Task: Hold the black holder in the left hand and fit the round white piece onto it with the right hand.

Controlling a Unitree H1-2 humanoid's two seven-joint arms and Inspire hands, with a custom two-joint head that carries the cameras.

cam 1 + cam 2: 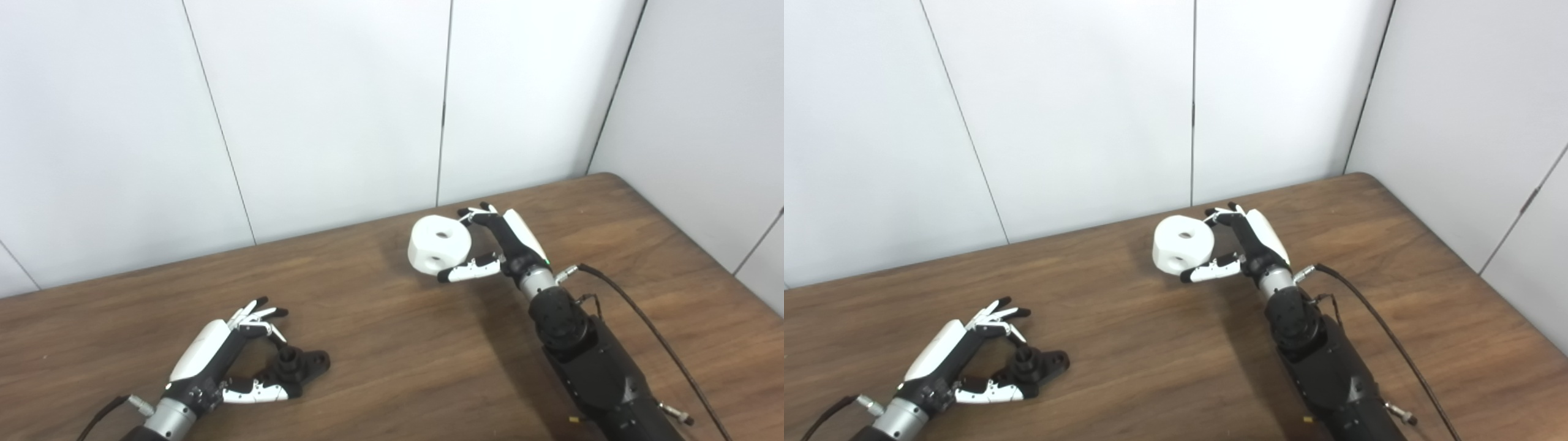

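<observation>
The black holder (pixel 301 365), a small base with a short upright post, lies on the wooden table (pixel 392 367) at the front left. My left hand (pixel 236 361) is cupped around it. The thumb lies against the holder's near side, the index finger is closed against the post, and the hand grips the holder between them. The round white piece (pixel 438 243), a thick disc with a hole in its top face and another in its side, is at the back centre. My right hand (pixel 493 245) is shut on it, fingers on its far edge and thumb on its near edge.
White wall panels (pixel 331 110) rise close behind the table's back edge and along its right side. A black cable (pixel 649 331) runs from my right wrist across the table toward the front right.
</observation>
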